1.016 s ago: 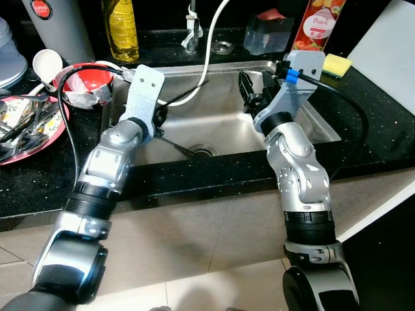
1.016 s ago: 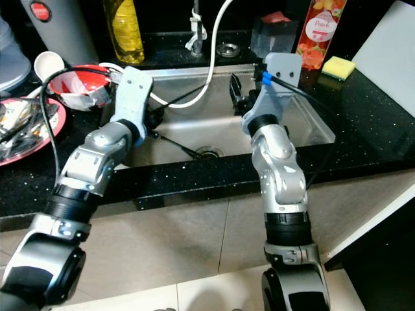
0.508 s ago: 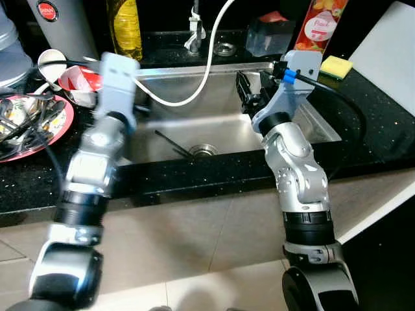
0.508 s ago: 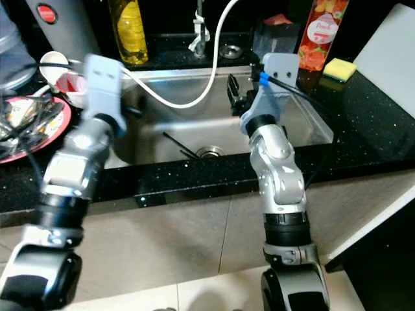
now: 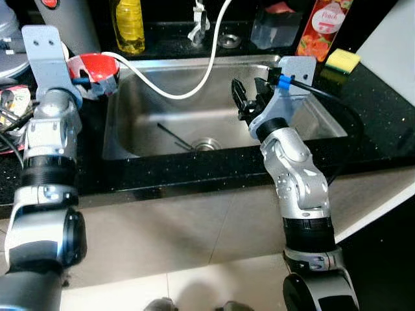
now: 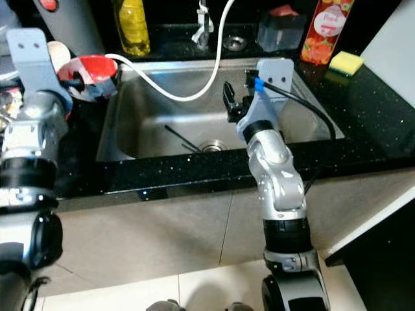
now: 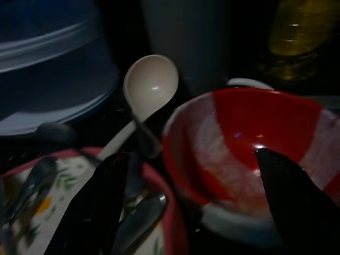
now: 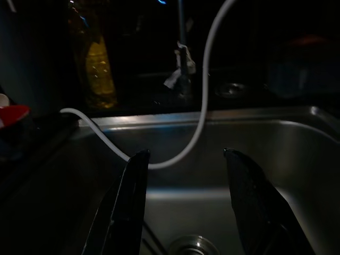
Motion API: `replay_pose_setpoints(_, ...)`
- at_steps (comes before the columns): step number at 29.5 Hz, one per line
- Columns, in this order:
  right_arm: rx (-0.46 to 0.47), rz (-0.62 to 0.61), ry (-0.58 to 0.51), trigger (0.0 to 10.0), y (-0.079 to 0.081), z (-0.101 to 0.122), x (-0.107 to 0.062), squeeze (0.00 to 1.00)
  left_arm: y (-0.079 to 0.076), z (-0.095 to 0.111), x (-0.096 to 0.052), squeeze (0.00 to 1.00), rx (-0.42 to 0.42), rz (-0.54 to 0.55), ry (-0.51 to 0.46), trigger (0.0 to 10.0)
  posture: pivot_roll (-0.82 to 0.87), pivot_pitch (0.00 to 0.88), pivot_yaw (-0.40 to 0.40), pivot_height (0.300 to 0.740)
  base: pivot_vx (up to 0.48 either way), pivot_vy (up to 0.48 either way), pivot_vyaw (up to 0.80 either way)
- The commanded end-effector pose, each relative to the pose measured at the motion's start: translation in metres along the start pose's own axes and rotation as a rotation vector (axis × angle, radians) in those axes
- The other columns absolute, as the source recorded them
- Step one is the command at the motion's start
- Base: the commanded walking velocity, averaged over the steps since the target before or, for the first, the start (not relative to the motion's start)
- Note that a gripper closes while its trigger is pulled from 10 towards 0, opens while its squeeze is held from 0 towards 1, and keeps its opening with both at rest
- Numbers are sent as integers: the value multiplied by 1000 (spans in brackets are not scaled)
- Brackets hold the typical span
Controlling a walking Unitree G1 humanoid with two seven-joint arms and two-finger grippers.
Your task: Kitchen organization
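Note:
My left gripper (image 7: 188, 156) stands open over the counter left of the sink. One finger hangs over the red and white bowl (image 7: 249, 133), the other over the patterned plate (image 7: 29, 234) of cutlery. A white spoon (image 7: 151, 85) lies behind the bowl and plate. In the eye views the left wrist plate (image 5: 44, 52) stands next to the bowl (image 5: 98, 67). My right gripper (image 5: 248, 97) hangs open and holding nothing above the right part of the steel sink (image 5: 305, 123). A thin black utensil (image 5: 174, 136) lies on the sink bottom near the drain (image 5: 206, 144).
A white hose (image 5: 194, 87) loops from the tap (image 5: 198, 19) across the sink to the bowl. Behind the sink stand a yellow oil bottle (image 5: 130, 26), a clear container (image 5: 275, 29), a red carton (image 5: 319, 29) and a yellow sponge (image 5: 342, 59). A grey flask (image 5: 74, 23) stands at the back left.
My left arm has swung out of the sink to the left, ending by the red bowl and plate. The right gripper has stayed over the sink. The camera has shifted a little.

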State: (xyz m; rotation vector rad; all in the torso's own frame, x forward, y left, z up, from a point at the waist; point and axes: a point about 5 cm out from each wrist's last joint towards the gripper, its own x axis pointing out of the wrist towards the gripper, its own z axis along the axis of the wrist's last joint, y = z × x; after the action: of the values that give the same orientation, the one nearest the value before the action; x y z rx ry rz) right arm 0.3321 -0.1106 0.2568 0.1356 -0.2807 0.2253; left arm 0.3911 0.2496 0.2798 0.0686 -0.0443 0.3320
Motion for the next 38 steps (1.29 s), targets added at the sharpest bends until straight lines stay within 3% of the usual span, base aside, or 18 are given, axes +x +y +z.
replay_pose_setpoints(1, 1, -9, 2, 10000, -2, 1, -4, 0, 9, 1, 4, 0, 35, 19, 12, 10000, 90, 152, -12, 740, 0, 0, 0)
replay_pose_setpoints(6, -3, -23, 11, 10000, -4, 1, -7, 0, 9, -16, 10, 0, -26, -16, 131, 10000, 79, 169, -3, 740, 0, 0, 0)
replay_pose_setpoints(8, -3, -23, 11, 10000, -4, 1, -7, 0, 9, -16, 10, 0, -26, -16, 131, 10000, 79, 169, -3, 740, 0, 0, 0)
replay_pose_setpoints(9, -4, -26, 13, 10000, -4, 1, -8, 0, 4, -23, 10, 0, -48, -55, 176, 10000, 74, 177, -1, 740, 0, 0, 0)
replay_pose_setpoints(10, -6, -31, 19, 10000, -4, 1, -10, 0, -13, -36, 6, 0, -47, -173, 261, 10000, 71, 183, 0, 740, 0, 0, 0)
replay_pose_setpoints(13, -6, -32, 20, 10000, -4, 1, -10, 0, -19, -39, 4, 0, -40, -201, 276, 10000, 74, 191, 0, 740, 0, 0, 0)
replay_pose_setpoints(15, -5, -32, 22, 10000, -4, 1, -11, 0, -23, -38, 3, 0, -27, -213, 269, 10000, 74, 191, 0, 740, 0, 0, 0)
replay_pose_setpoints(20, 5, -24, 27, 10000, -1, 1, -9, 0, -21, -24, 2, 0, 78, -109, 167, 10000, 95, 189, -8, 740, 0, 0, 0)
replay_pose_setpoints(27, 14, -11, 29, 10000, 3, 1, -7, 0, -10, -20, 4, 0, 108, -35, 153, 10000, 110, 181, -13, 740, 0, 0, 0)
replay_pose_setpoints(28, 16, -8, 29, 10000, 3, 1, -6, 0, -6, -20, 3, 0, 106, -17, 151, 8627, 111, 180, -13, 740, 0, 0, 0)
replay_pose_setpoints(30, 18, -6, 27, 10000, 4, 1, -5, 0, -3, -17, 3, 0, 118, 1, 129, 9216, 111, 180, -13, 740, 0, 0, 0)
replay_pose_setpoints(31, 18, -6, 26, 10000, 4, 1, -5, 0, -2, -12, 2, 0, 124, 11, 90, 10000, 111, 176, -13, 740, 0, 0, 0)
replay_pose_setpoints(34, 18, -6, 25, 10000, 4, 1, -4, 0, -5, -4, 0, 0, 136, -3, 29, 10000, 110, 174, -14, 740, 0, 0, 0)
replay_pose_setpoints(36, 17, -8, 23, 10000, 3, 2, -4, 0, -16, 7, -7, 0, 165, -55, -68, 10000, 106, 168, -11, 740, 0, 0, 0)
replay_pose_setpoints(38, 17, -10, 21, 10000, 3, 2, -4, 0, -22, 11, -10, 0, 172, -82, -104, 10000, 105, 164, -10, 740, 0, 0, 0)
